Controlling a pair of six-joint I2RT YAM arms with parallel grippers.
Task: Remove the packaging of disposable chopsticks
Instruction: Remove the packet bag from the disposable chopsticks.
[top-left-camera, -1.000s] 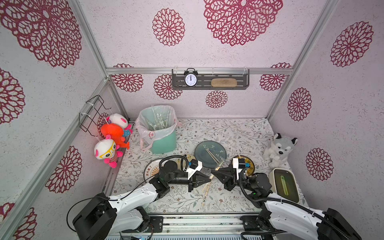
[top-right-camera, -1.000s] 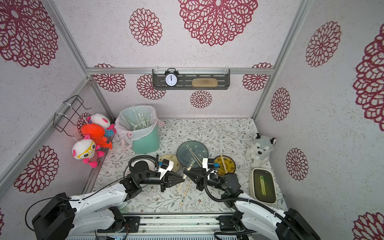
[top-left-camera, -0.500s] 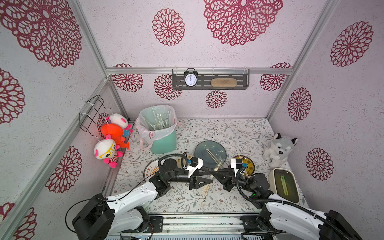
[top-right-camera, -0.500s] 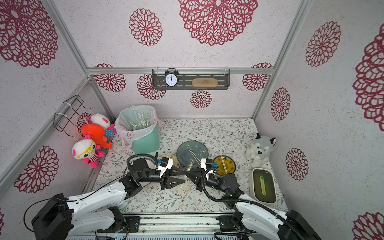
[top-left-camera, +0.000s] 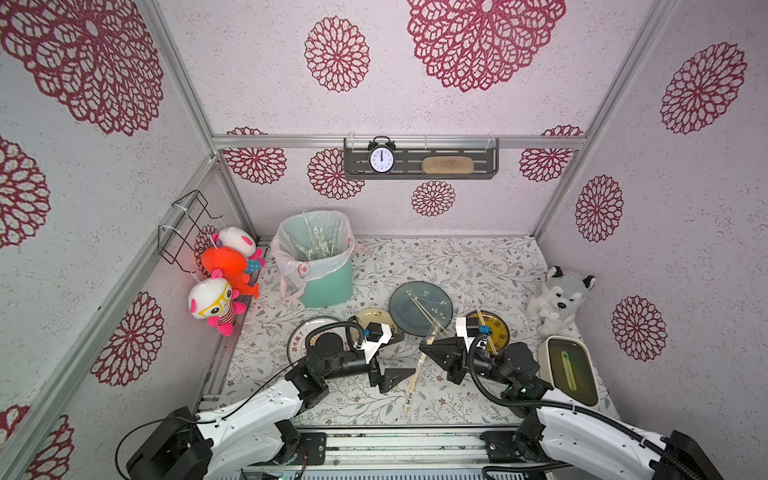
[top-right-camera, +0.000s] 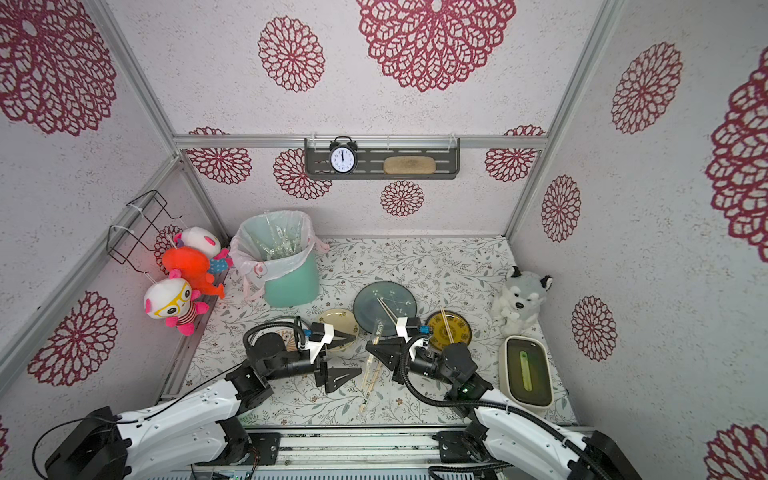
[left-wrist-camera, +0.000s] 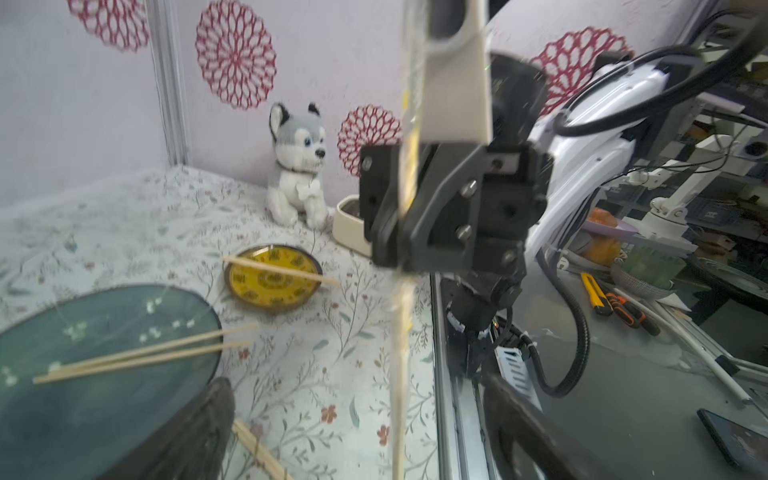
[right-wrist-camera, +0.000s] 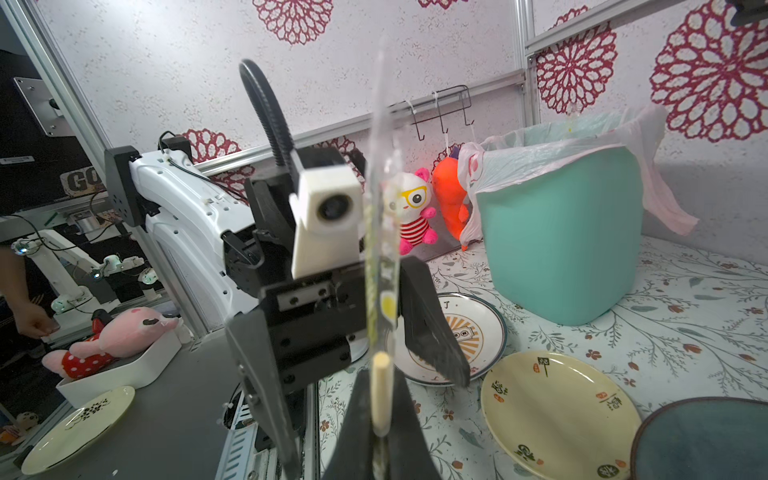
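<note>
My right gripper (top-left-camera: 424, 354) (right-wrist-camera: 380, 386) is shut on one end of a pair of disposable chopsticks (top-left-camera: 413, 382) (left-wrist-camera: 400, 353). The pale stick end shows between its fingers. The pair's clear packaging (right-wrist-camera: 379, 232) with a yellow dot runs on past the grip. The pair slants toward the table's front edge. My left gripper (top-left-camera: 409, 355) (left-wrist-camera: 357, 457) stands open with its jaws wide on either side of the wrapped pair, touching nothing. Bare chopsticks lie on the blue-grey plate (top-left-camera: 440, 299) and on the yellow plate (top-left-camera: 498, 332).
A teal bin (top-left-camera: 328, 282) with a pinkish liner holds clear sleeves at the back left. A cream plate (top-left-camera: 368, 319) and a white plate with orange print (top-left-camera: 297, 343) lie by the left arm. A husky plush (top-left-camera: 559, 299) and a white tray (top-left-camera: 592, 374) stand at the right.
My left gripper has opened and let go of the wrapped pair. The right gripper stays shut on it in nearly the same place.
</note>
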